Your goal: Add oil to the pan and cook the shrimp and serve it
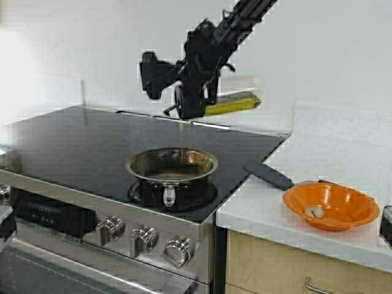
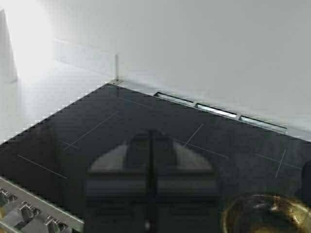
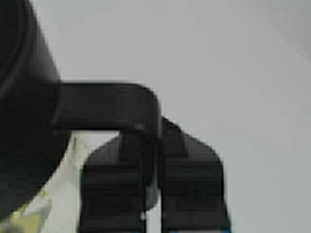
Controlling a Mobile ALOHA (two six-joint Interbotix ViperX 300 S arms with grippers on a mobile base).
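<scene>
Black glass stove (image 1: 73,144) fills the foreground. My left tool (image 2: 150,194), closed and empty, hovers high over it. Centre: pan (image 1: 172,165) on the burner. Above, my right tool (image 3: 153,191) clamps the handle of the tilted oil jug (image 1: 236,98); heavy, sloshing, slippery. Right: shrimp (image 1: 315,212) in the orange bowl (image 1: 352,208) on the table (image 1: 343,147). No legible writing.

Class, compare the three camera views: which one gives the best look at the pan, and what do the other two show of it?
The high view is best: the whole pan sits on the stovetop, rim, inside and stub handle visible, directly under the tilted oil jug held by the right gripper. The left wrist view catches only part of its rim at the picture's edge. The right wrist view shows none.
</scene>
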